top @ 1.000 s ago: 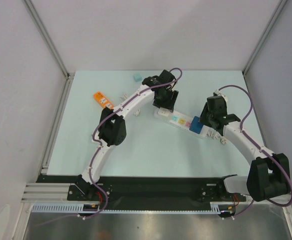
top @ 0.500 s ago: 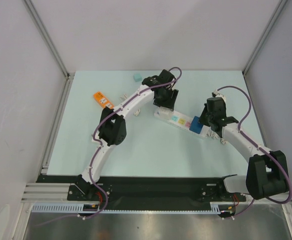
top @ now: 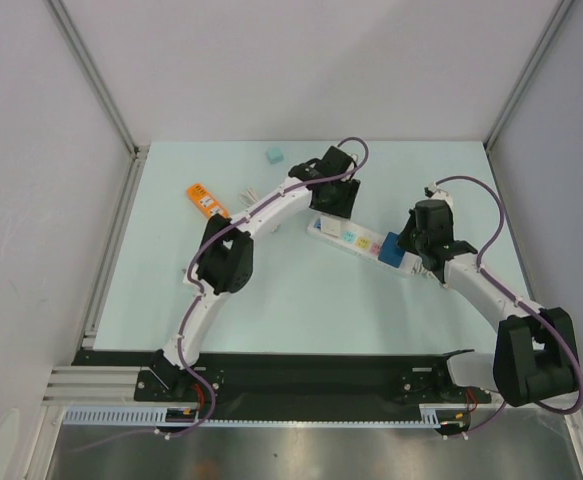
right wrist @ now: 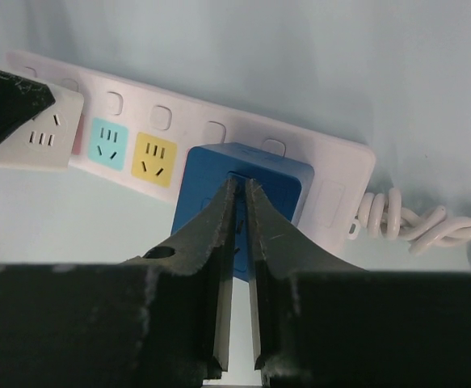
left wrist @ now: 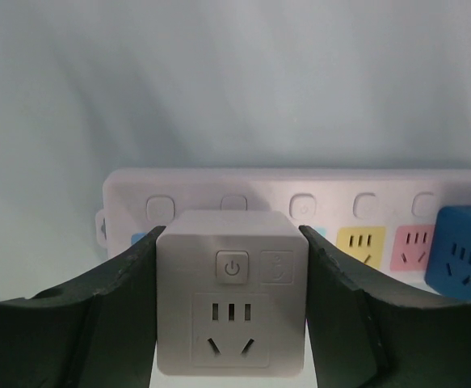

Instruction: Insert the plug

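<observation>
1. The pale green desk point(top: 171, 290) is carrying everything, and grey walls are standing around it.
2. The left arm point(top: 261, 205) is reaching far over the desk to the left end of the strip. The right arm point(top: 481, 285) is bending toward the strip's right end.
3. The white power strip point(top: 346, 238) is lying slanted in the middle of the desk. It is showing a blue, a yellow and a pink socket, and its coiled cord point(right wrist: 413, 222) is leaving from the right end.
4. The left gripper point(left wrist: 231, 234) is grasping the white plug point(left wrist: 232, 303); its two dark fingers are pressing on the plug's left and right sides. The plug is sitting over the left end of the strip, with its own socket face turned up. I cannot tell whether its pins are already going into the strip.
5. The right gripper point(right wrist: 241, 182) is clenched on nothing: its fingers are leaving only a thin slit, and the tips are pointing at the top of the blue cube point(right wrist: 288, 182).
6. The blue cube is sitting on the strip near the right end.
7. An orange card point(top: 203, 200) is lying near the far left of the desk.
8. A small teal block point(top: 273, 155) is lying at the far edge.
</observation>
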Controlling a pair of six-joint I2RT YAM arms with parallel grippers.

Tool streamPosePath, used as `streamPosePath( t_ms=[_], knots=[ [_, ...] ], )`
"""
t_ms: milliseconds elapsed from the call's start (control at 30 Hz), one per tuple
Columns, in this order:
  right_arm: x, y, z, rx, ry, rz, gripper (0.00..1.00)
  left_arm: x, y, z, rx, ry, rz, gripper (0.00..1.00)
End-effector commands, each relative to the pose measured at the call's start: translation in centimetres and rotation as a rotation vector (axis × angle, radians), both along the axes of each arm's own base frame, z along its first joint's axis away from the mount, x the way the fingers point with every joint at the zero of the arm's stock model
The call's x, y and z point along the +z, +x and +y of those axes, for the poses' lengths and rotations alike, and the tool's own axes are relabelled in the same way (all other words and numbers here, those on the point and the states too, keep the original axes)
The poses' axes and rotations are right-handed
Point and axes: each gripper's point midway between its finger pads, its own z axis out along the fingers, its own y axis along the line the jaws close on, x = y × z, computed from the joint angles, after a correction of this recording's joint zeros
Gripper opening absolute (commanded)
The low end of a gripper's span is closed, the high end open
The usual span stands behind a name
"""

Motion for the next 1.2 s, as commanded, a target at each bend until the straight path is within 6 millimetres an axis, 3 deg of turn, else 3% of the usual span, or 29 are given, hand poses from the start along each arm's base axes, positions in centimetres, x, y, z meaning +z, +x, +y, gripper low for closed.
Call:
streamPosePath(
  t_ms=[0,67,100,467,733,1167],
  knots=[
    [-3.8,-2.9,0.5,0.053,0.001,0.139,0.13,-5.7,-3.1,2.3,0.041,0.127,0.11,0.0],
    [-3.6,-3.0,0.5,0.055,0.005,0.135,0.12,-4.6,-3.0,2.0,0.055,0.089,0.081,0.0],
    [-3.4,-2.9,0.4,0.052,0.009,0.126,0.12,-5.3,-3.6,2.4,0.059,0.101,0.094,0.0],
    [-3.5,-2.9,-0.1,0.032,0.007,0.116,0.09,-4.4,-5.4,2.0,0.088,0.099,0.058,0.0],
    [-3.9,-3.1,-0.1,0.031,0.011,0.124,0.08,-5.9,-7.1,2.8,0.12,0.118,0.044,0.0],
    [-4.3,-3.2,0.0,0.032,0.015,0.131,0.06,-8.5,-10.0,2.2,0.158,0.144,0.034,0.0]
  ],
)
